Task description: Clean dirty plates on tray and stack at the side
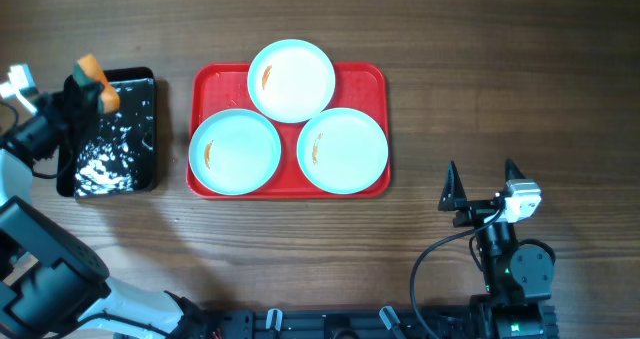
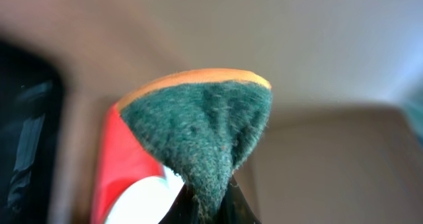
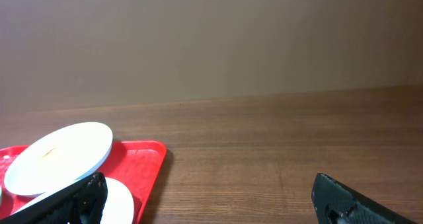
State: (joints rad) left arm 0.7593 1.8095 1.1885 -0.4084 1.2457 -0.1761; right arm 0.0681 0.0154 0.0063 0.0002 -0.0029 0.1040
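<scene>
**Smeared plates (image 1: pixel 291 80) on the red tray (image 1: pixel 215 84), sponge (image 1: pixel 92 71) pinched at the left**

We see the red tray in the middle of the wooden table (image 1: pixel 480 59). It carries a left plate (image 1: pixel 235 151) and a right plate (image 1: pixel 343 150) side by side along its near edge. A third plate sits at the far edge, its rim overlapping both, and the right wrist view shows it tilted. Each bears a small orange smear.

Just left of the red tray lies a black tray (image 1: pixel 135 77) with white flecks on it. Over its far corner the left claw (image 1: pixel 90 87) is pressed together on the sponge, which is orange on one face and green on the other.

The right claw (image 1: pixel 482 179) hangs over bare wood, right of the red tray and nearer to us. Its fingers are spread wide and hold nothing.
</scene>
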